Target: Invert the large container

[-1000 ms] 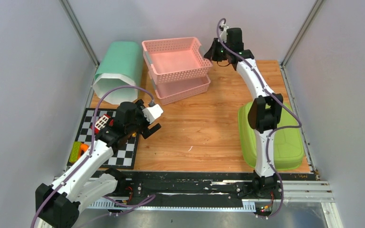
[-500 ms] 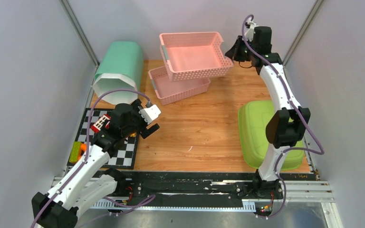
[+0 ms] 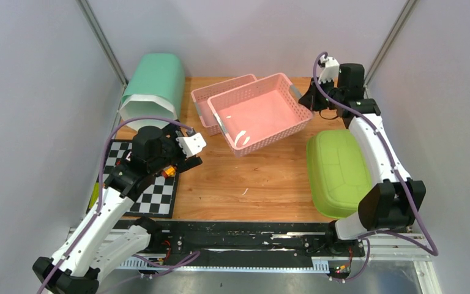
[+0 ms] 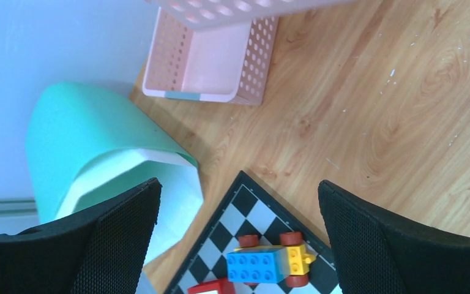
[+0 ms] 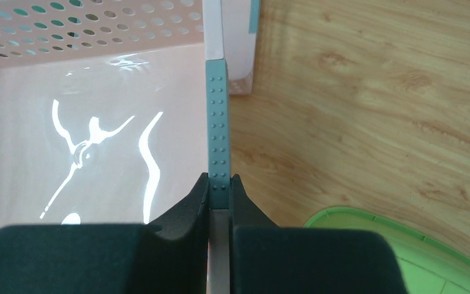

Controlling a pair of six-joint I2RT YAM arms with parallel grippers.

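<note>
The large container, a pink perforated basket [image 3: 260,113], hangs tilted above the table with its open side facing up and forward. My right gripper [image 3: 308,100] is shut on the grey handle strip [image 5: 216,110] of its right rim, and the glossy basket floor [image 5: 98,122] lies left of the fingers [image 5: 186,208]. The basket's underside [image 4: 232,9] shows at the top of the left wrist view. My left gripper [image 3: 186,156] stands open and empty above the chequered board [image 4: 251,208].
A smaller pink basket [image 3: 211,98] sits behind the held one. A mint bin [image 3: 153,89] lies on its side at the back left. A green tub [image 3: 336,171] rests bottom-up on the right. A brick toy car [image 4: 269,264] stands on the board [image 3: 156,193].
My right arm has lifted the large basket off the smaller one, swung it right, then brought it forward and tilted it. The left arm has moved up.
</note>
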